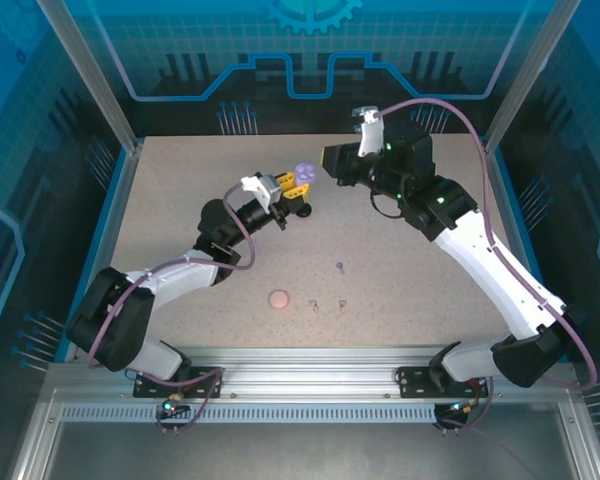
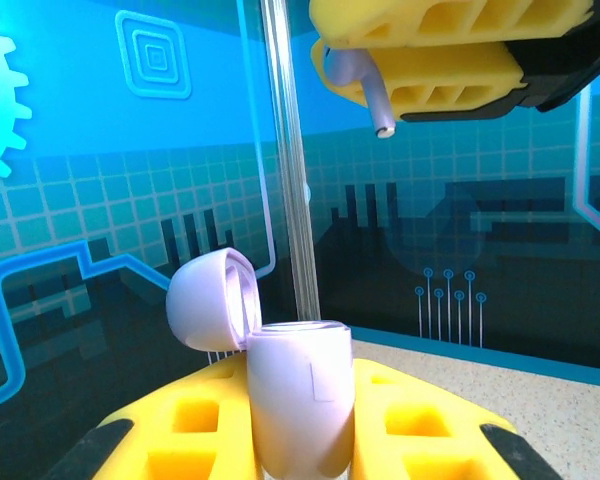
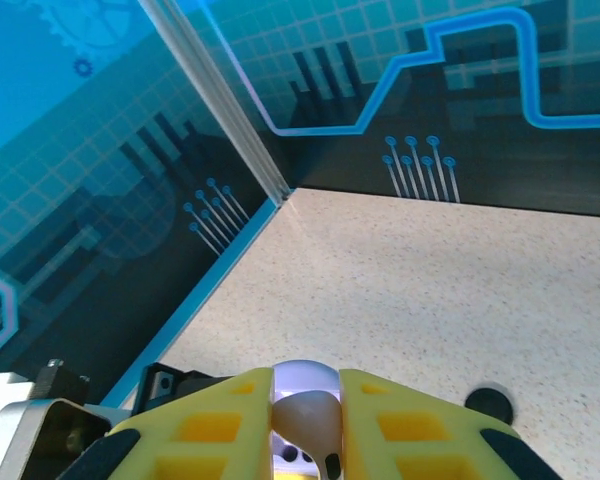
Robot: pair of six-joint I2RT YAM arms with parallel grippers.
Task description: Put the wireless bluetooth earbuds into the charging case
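Observation:
My left gripper (image 1: pixel 285 187) is shut on a lavender charging case (image 2: pixel 300 400), held upright above the far middle of the table with its lid (image 2: pixel 208 300) flipped open to the left. From the top the case (image 1: pixel 302 172) shows at the gripper's tip. Just above and to the right of it, my right gripper (image 2: pixel 332 50) is shut on a lavender earbud (image 2: pixel 352 72), stem pointing down and clear of the case. The right wrist view has that earbud (image 3: pixel 306 412) pinched between the yellow fingers (image 3: pixel 205 430). Another lavender earbud (image 1: pixel 338 266) and two pale earbuds (image 1: pixel 315 303) (image 1: pixel 342 303) lie on the table.
A pink round case (image 1: pixel 278 299) lies closed near the front middle. A black round case (image 1: pixel 305 210) (image 3: pixel 490 402) sits on the table under the left gripper. Glass walls and a metal post (image 2: pixel 285 160) close the table's back and sides.

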